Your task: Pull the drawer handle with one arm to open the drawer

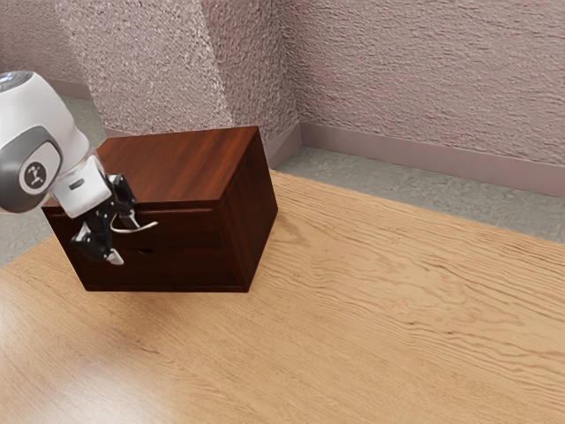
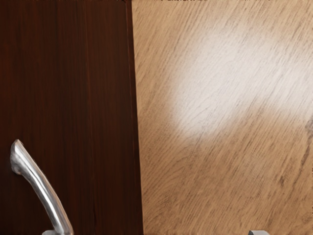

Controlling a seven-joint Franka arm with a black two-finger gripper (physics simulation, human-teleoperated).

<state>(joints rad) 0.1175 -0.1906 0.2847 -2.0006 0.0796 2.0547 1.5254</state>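
Wood-grain tabletop (image 1: pixel 371 336) bears a dark cabinet (image 1: pixel 194 163); drawer (image 1: pixel 181 230) looks shut, gripper (image 1: pixel 119 234) spread wide around silver handle (image 1: pixel 141 227).

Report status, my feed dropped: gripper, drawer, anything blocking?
Gripper open, silver handle between its fingers. Drawer front looks flush, not pulled yet. No obstruction seen ahead of it.

Counter (image 1: pixel 371 336): light wood grain, glossy patch at 7 o'clock. Walls (image 1: pixel 424 62): pink textured plaster, 12 o'clock. Baseboard (image 1: pixel 441 156) and grey floor (image 1: pixel 424 190): 2 o'clock.
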